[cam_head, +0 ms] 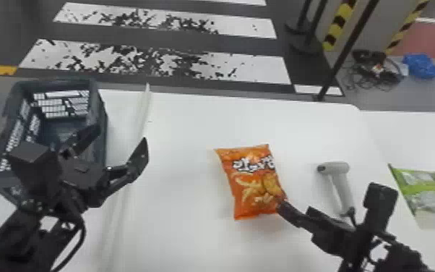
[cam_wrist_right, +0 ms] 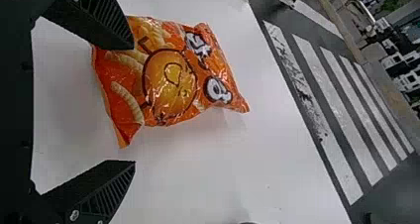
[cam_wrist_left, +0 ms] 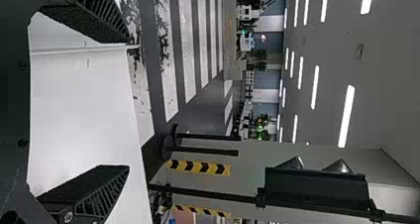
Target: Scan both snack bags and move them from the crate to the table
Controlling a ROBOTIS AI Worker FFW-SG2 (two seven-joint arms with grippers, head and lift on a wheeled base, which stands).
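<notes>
White table (cam_head: pixel 180 126) with dark crate (cam_head: pixel 99 103), orange snack bag (cam_head: pixel 251 181), pale scanner (cam_head: pixel 339 170) and green snack bag (cam_head: pixel 424 188).

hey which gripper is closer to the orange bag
Right. The right gripper has one finger at the near right corner of the orange bag; the left gripper is well off to its left, by the crate.

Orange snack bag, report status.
Right hand open by orange bag, ungripped on table. Left hand open by crate. Scanner, green bag lie to orange bag's right.
</notes>
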